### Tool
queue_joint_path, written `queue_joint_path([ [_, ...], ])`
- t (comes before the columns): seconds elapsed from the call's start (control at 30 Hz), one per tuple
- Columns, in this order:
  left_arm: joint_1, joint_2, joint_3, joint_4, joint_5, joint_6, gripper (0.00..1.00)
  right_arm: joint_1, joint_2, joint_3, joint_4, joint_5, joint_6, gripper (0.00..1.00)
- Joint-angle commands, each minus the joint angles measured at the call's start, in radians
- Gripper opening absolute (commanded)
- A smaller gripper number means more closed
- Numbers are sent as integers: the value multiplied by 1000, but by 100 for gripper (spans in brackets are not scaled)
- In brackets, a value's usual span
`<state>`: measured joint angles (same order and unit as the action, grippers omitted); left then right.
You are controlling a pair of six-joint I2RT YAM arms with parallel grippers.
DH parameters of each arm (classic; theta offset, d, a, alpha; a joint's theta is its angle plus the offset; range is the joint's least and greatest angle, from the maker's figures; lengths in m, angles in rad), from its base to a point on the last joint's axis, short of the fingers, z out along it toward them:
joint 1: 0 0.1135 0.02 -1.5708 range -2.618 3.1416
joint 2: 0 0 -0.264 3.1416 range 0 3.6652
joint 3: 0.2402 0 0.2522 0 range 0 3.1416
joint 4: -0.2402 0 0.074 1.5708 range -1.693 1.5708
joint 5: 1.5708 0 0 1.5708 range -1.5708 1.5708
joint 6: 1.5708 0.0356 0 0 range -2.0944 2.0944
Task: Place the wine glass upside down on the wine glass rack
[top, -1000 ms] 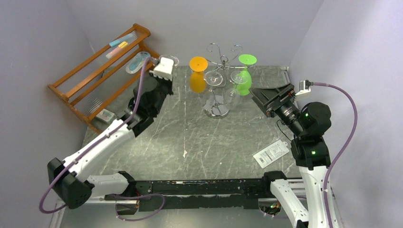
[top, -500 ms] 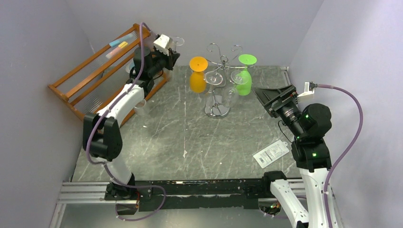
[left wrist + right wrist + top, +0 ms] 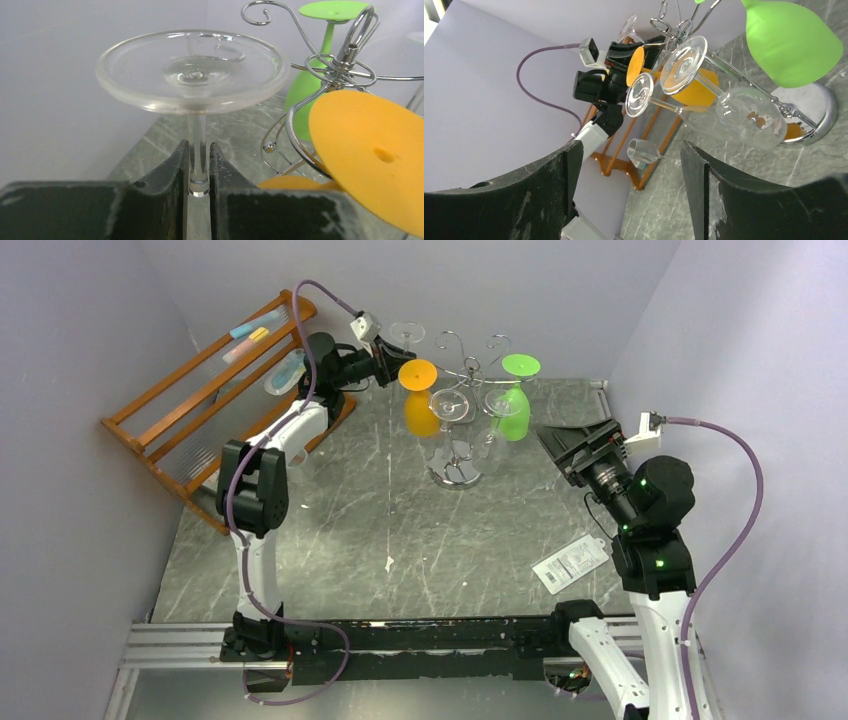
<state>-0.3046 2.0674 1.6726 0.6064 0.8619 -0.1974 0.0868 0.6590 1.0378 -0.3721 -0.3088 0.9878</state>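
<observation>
Left wrist view: the left gripper point(image 3: 198, 167) clamps the stem of the clear wine glass point(image 3: 192, 70), whose foot may knock the neighbouring orange plastic glass point(image 3: 370, 155) off the silver wire rack point(image 3: 352, 50).

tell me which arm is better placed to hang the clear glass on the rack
Left. The left gripper is shut on the wine glass stem, foot up, close beside the rack. The right gripper is open, empty, facing it from the other side.
</observation>
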Motion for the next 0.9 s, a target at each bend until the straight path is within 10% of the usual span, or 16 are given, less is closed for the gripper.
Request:
queue_joint_path([
  [0.0, 3, 65, 92, 184, 154, -121, 5, 4, 12, -13, 8, 4, -11, 74],
  [0.37, -28, 156, 162, 373, 261, -292, 5, 3, 18, -18, -1, 10, -14, 74],
  [0.87, -60, 224, 293, 188, 252, -157, 5, 4, 6, -31, -16, 20, -18, 73],
])
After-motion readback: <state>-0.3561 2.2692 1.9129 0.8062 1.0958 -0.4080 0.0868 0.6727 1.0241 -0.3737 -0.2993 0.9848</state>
